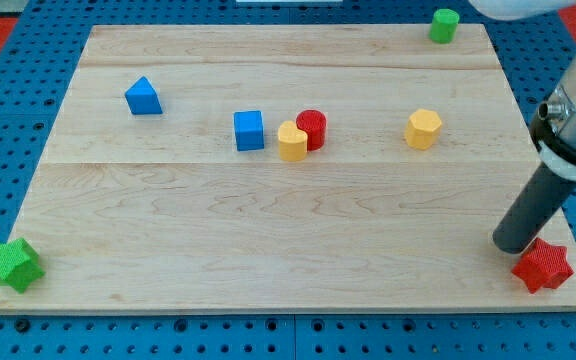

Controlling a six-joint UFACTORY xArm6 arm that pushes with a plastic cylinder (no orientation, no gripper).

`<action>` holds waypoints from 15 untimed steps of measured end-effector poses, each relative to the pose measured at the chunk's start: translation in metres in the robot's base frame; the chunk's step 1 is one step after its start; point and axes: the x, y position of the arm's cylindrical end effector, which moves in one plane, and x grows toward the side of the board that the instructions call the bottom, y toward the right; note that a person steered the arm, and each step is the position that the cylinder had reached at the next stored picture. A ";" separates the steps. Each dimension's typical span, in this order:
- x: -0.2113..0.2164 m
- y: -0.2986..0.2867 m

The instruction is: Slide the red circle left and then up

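The red circle (312,128) sits near the board's middle, touching a yellow heart-shaped block (291,142) on its lower left. A blue cube (249,130) stands just left of the yellow heart. My tip (513,244) is far off at the view's lower right, just above and left of a red star (543,265). The rod slants up to the right edge of the view. The tip touches none of the middle blocks.
A blue triangular block (143,96) lies at the upper left. A yellow hexagon (423,128) lies right of centre. A green cylinder (444,25) sits at the top right edge. A green star (13,264) sits at the board's lower left corner.
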 end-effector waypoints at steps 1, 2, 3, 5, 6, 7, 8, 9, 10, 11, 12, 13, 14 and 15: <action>-0.031 0.000; -0.070 -0.018; -0.080 -0.100; -0.133 -0.140; -0.161 -0.188; -0.171 -0.236; -0.172 -0.257; -0.167 -0.262; -0.154 -0.256; -0.153 -0.286; -0.130 -0.307; -0.133 -0.330; -0.163 -0.329; -0.199 -0.329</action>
